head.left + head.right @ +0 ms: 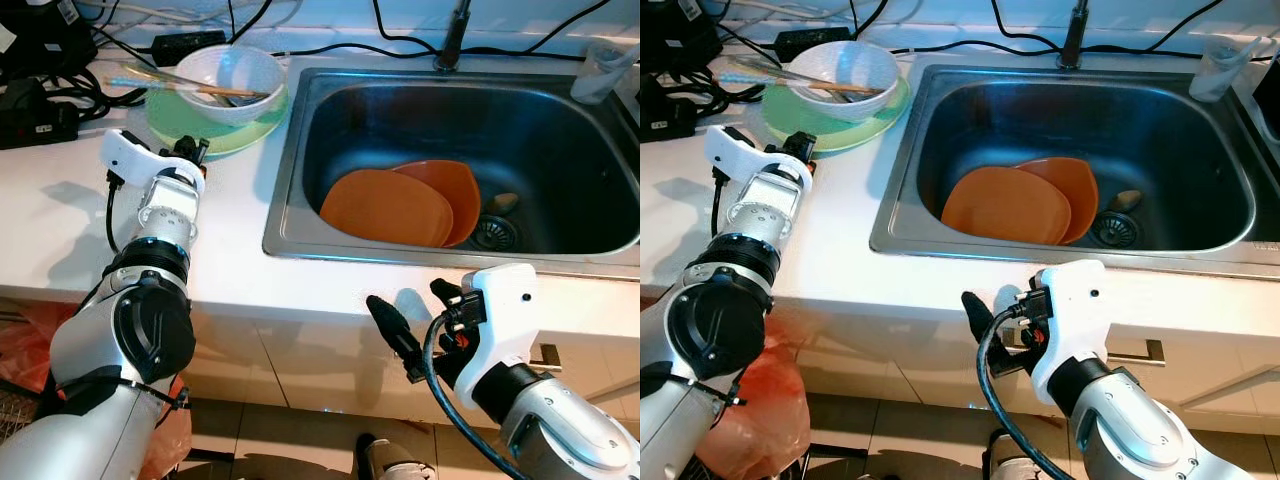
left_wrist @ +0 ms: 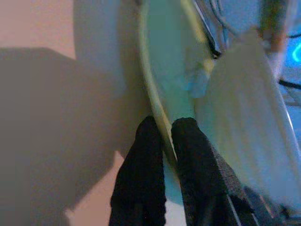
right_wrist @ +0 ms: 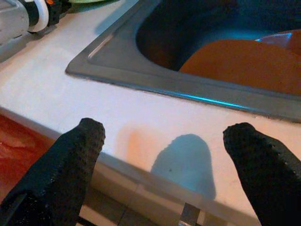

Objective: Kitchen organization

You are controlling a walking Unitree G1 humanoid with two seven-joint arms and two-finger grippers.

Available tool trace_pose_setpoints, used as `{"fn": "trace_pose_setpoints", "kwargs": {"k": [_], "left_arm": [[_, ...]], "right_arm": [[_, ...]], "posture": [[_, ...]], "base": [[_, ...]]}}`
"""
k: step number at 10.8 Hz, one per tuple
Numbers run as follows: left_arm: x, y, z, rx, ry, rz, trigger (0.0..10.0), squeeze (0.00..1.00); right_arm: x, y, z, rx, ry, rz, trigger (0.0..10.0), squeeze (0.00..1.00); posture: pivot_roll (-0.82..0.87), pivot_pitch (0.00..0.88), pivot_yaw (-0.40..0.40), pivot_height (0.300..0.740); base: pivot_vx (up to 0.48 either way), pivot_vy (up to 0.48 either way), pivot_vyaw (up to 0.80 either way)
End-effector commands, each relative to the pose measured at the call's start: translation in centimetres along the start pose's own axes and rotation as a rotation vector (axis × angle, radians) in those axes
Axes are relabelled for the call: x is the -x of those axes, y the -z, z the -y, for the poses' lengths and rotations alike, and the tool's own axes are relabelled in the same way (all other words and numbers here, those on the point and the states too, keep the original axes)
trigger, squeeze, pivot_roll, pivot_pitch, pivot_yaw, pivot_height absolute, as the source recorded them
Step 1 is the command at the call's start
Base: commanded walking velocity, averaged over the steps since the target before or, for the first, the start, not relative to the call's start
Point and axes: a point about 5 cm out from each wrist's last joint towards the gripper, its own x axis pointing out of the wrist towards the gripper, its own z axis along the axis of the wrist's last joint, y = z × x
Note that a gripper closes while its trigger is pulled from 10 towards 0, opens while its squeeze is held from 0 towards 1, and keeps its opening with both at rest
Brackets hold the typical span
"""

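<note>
Green plate (image 1: pixel 225 135) rim is pinched between the left gripper (image 2: pixel 162 136) fingers (white bowl (image 1: pixel 230 80) on it); right gripper (image 3: pixel 164 155) hovers wide open, empty.

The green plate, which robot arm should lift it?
Left. The left gripper is already shut on the green plate's rim, with the bowl on it. The right gripper hangs open at the counter edge before the sink.

1. Brushed stainless-steel sink (image 1: pixel 300 150), dull sheen.
2. Two matt orange plastic-looking plates (image 1: pixel 385 208).
3. Glossy pale green plate (image 1: pixel 215 137) under a smooth white bowl (image 1: pixel 240 75).
4. Smooth white worktop (image 1: pixel 60 215).
5. Right tool (image 3: pixel 174 155): black fingers (image 3: pixel 77 155) with a rough, knobbly rubber-like surface.
</note>
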Motion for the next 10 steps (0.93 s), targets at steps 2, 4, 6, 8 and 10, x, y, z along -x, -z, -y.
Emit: {"fn": "trace_pose_setpoints", "kwargs": {"k": [2, 4, 6, 8, 10], "left_arm": [[0.6, 2.9, -2.9, 0.027, -0.117, -0.125, 0.0, 0.0], [0.6, 3.2, -2.9, 0.026, -0.13, -0.143, 0.0, 0.0], [0.8, 3.4, -3.4, 0.016, -0.157, -0.158, 0.0, 0.0], [0.9, 3.7, -3.9, 0.03, -0.188, -0.17, 0.0, 0.0], [1.0, 3.7, -4.3, 0.061, -0.229, -0.163, 0.0, 0.0]], "right_arm": [[0.3, -0.3, -0.2, 0.008, -0.004, 0.019, 10.0, 0.0], [0.3, -0.4, -0.2, 0.009, -0.001, 0.023, 10.0, 0.0], [0.3, -0.4, -0.2, 0.011, 0.004, 0.026, 10.0, 0.0], [0.4, -0.3, -0.1, 0.012, 0.01, 0.023, 10.0, 0.0], [0.4, -0.3, 0.0, 0.014, 0.013, 0.022, 10.0, 0.0]], "posture": [[-0.47, 0.157, 0.049, 0.74], [-0.46, 0.153, 0.053, 0.74], [-0.47, 0.151, 0.059, 0.74], [-0.47, 0.152, 0.06, 0.74], [-0.46, 0.15, 0.058, 0.74]], "base": [[0.0, 0.0, 0.0], [0.0, 0.0, 0.0], [0.0, 0.0, 0.0], [0.0, 0.0, 0.0], [0.0, 0.0, 0.0]]}}
